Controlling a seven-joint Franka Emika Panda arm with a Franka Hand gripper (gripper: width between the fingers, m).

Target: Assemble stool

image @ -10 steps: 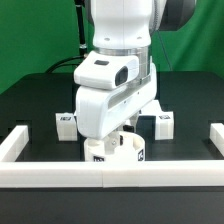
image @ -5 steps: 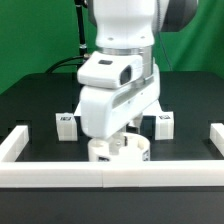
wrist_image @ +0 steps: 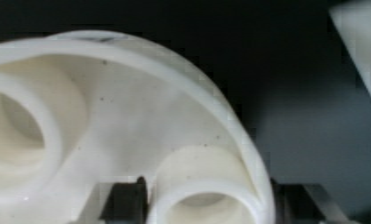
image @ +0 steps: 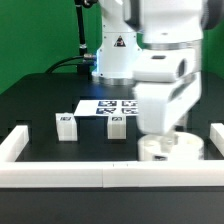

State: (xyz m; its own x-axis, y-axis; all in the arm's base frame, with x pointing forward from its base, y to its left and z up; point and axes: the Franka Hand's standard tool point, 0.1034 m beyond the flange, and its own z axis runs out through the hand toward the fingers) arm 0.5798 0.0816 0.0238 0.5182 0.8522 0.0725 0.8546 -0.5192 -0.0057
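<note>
The round white stool seat (image: 168, 150) lies low on the black table near the front rail, at the exterior view's right. My gripper (image: 160, 136) reaches down onto it and is shut on it. In the wrist view the seat (wrist_image: 146, 110) fills most of the picture, showing its round sockets. One socket wall sits between the two dark fingers (wrist_image: 114, 200), with my gripper (wrist_image: 208, 202) closed around it. Two short white legs with tags (image: 67, 125) (image: 118, 126) stand on the table to the exterior view's left of the seat.
The marker board (image: 108, 107) lies flat behind the legs. White border rails run along the front (image: 90, 175), the exterior view's left (image: 12, 146) and right (image: 213, 140). A white part (wrist_image: 360, 50) shows at the edge of the wrist view.
The arm has swung toward the exterior view's right, taking the seat along the front rail. The marker board and the middle leg have come into view.
</note>
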